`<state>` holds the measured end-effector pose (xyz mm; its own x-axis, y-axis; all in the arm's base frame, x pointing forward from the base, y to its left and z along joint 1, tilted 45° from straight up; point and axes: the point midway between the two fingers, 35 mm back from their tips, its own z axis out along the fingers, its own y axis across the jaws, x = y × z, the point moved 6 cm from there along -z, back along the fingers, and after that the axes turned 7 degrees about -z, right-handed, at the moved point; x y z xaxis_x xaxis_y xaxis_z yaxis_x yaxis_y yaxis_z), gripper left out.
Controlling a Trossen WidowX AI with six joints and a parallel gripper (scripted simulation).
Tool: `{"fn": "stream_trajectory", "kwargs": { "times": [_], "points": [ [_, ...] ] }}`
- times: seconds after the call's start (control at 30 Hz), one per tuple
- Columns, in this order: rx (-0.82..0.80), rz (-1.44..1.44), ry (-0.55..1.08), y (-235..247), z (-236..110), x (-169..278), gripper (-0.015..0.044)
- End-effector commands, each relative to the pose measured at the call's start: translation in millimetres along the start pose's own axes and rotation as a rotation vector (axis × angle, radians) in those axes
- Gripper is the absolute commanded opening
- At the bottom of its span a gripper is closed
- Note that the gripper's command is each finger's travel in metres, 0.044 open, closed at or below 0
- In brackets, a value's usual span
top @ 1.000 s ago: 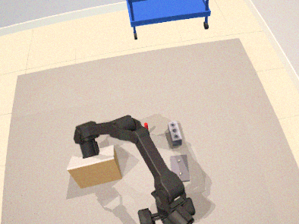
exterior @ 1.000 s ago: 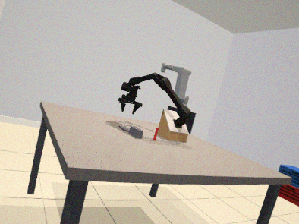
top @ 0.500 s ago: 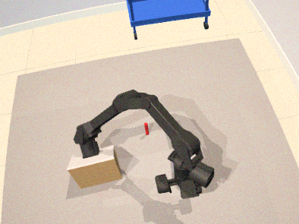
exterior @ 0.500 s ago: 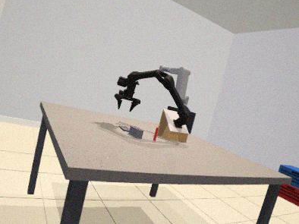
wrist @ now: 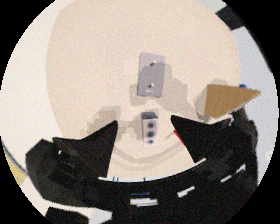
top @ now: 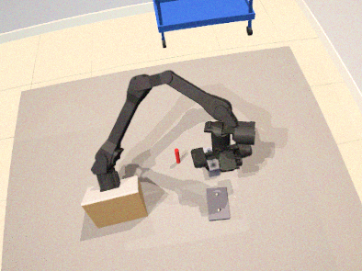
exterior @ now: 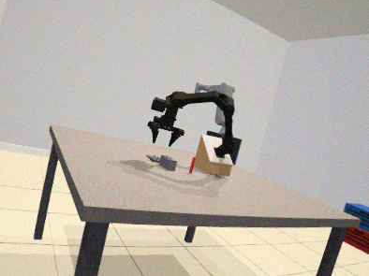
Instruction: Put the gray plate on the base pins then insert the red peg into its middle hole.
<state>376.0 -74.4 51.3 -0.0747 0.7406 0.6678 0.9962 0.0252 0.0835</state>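
My gripper (top: 216,160) (exterior: 163,140) (wrist: 145,120) is open and empty. It hangs above the small gray plate (top: 212,165) (exterior: 168,162) (wrist: 150,127), which shows between the fingers in the wrist view. The flat gray base (top: 218,204) (exterior: 153,157) (wrist: 150,76) lies on the table just beyond the plate, apart from it. The red peg (top: 177,155) (exterior: 192,165) stands upright on the table to the left of the gripper, between the plate and the arm's mount.
The arm stands on a tan box (top: 117,206) (exterior: 213,162) (wrist: 221,100) near the peg. A blue cart (top: 204,8) stands on the floor beyond the table. The table's front edge (exterior: 211,216) is well away from the parts.
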Motion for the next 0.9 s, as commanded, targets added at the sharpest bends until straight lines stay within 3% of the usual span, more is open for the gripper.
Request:
{"fn": "stream_trajectory", "kwargs": {
  "times": [0.0,0.87],
  "points": [
    [0.014,-0.001,0.043,-3,10,65,0.0440],
    [0.016,-0.002,0.048,-9,41,69,0.0440]
  ]
}}
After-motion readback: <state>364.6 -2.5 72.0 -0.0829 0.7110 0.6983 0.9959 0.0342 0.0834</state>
